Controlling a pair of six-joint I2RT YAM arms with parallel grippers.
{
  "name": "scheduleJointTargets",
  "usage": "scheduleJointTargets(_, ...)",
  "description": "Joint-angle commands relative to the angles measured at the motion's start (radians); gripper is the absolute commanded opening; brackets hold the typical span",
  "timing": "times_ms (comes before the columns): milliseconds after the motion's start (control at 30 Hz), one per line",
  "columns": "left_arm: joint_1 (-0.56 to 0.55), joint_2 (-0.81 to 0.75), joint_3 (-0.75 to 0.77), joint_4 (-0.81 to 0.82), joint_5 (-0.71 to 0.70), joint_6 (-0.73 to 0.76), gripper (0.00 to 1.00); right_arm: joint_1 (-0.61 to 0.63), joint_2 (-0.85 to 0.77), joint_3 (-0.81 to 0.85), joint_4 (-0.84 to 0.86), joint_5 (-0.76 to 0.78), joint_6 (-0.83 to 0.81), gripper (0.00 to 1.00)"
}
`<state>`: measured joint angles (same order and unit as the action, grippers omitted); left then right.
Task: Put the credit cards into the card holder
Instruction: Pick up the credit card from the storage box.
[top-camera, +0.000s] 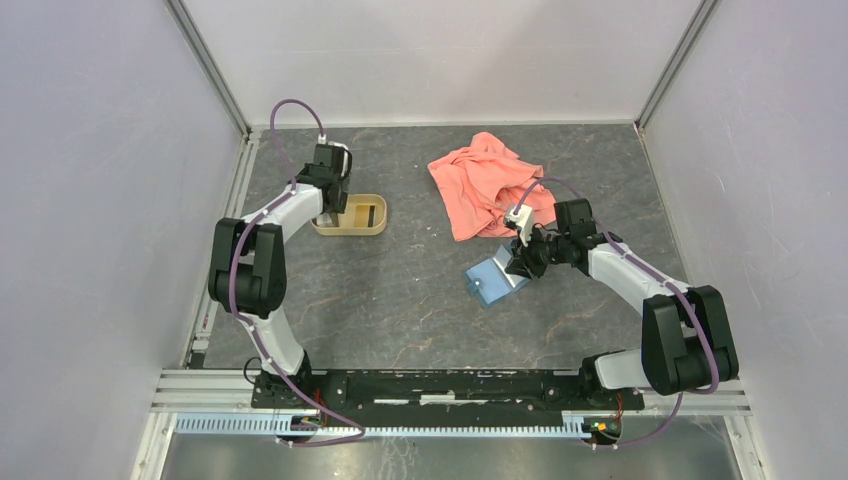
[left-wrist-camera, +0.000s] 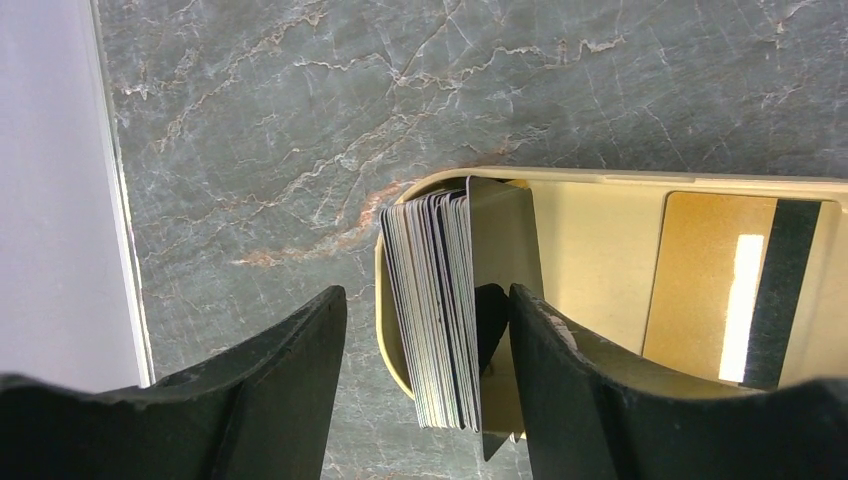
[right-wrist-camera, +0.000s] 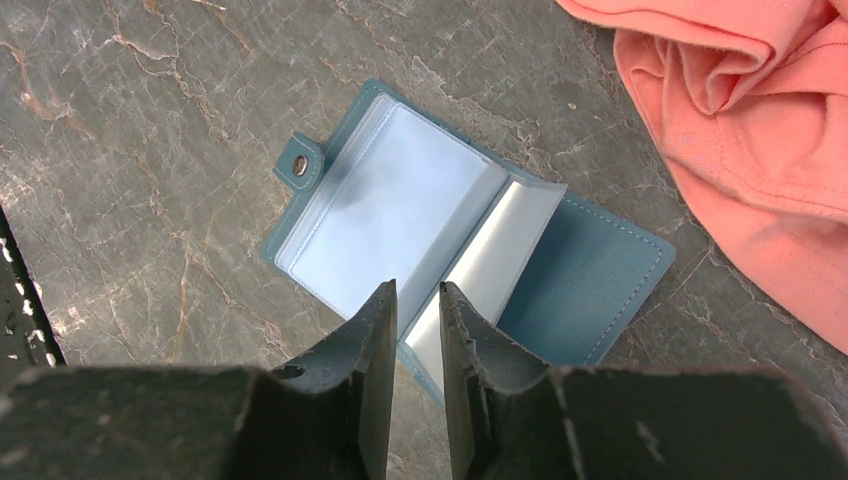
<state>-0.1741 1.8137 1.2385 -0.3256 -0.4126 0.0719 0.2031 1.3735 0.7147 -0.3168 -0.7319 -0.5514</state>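
Pick-up step: left jaws released, straddling cards in tray; right jaws part open over card holder. Next: clench one card

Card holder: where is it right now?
The card holder lies open right of centre in the top view, beside the pink cloth, under the right tool.

A robotics lab cell: white panels on aluminium framing enclose a marble-patterned bench with bolted-down robot arms.

card holder has glossy clear plastic sleeves; pink cloth soft, creased; table matt, marble-veined.
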Motion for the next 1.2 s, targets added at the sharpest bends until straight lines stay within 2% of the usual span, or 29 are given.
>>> scheduleJointTargets(0, 0.005, -0.05, 0.024, 0.027, -0.02, -0.027, 0.66, 0.005, -0.01, 0.0, 0.003, -0.009, -0.012, 0.28)
scheduleJointTargets(167, 0.005, -0.044, 0.026, 0.026, 0.003, -0.033, 0.58, 0.004, -0.011, 0.0, 0.002, -0.008, -0.014, 0.28)
scheduleJointTargets(767, 0.003, -0.037, 0.044, 0.005, 0.072, -0.049, 0.07, 0.005, -0.007, -0.001, 0.002, -0.008, -0.015, 0.28)
scheduleJointTargets(867, 0.004, -0.042, 0.047, 0.003, 0.088, -0.053, 0.02, 0.004, -0.003, 0.0, 0.0, -0.008, -0.015, 0.28)
scheduleJointTargets(1167, 0.004, -0.071, 0.052, -0.012, 0.184, -0.068, 0.02, 0.004, -0.002, 0.0, -0.001, -0.008, -0.016, 0.28)
